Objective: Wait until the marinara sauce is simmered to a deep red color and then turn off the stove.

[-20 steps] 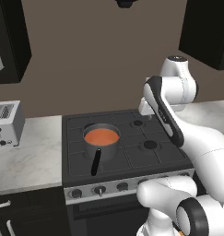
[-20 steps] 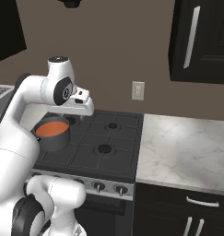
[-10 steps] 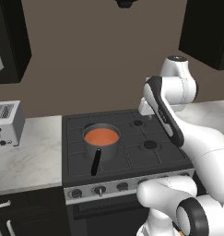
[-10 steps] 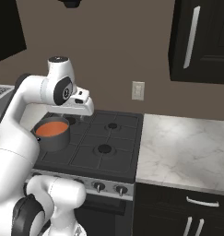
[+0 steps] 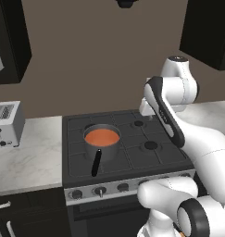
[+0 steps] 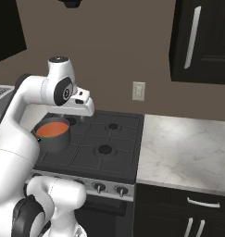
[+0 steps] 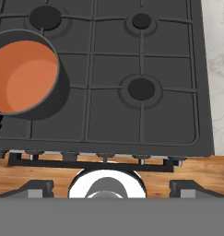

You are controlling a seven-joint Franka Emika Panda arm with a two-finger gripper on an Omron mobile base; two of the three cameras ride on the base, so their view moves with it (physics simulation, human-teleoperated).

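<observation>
My claw stands spread wide and holds nothing: in the hand view its two dark fingertips sit far apart at the bottom of the frame, touching nothing, with wooden floor behind them. Above them runs the front edge of the stove, its row of knobs just under the black grates. The right half of the stove top is bare, two burners open to me, and a pale marble counter borders the right edge of the frame. At the left edge sits the grey saucepan on the front left burner, the marinara sauce in it orange-red. In the left base view a silver toaster stands at the far left, well apart from the stove.
</observation>
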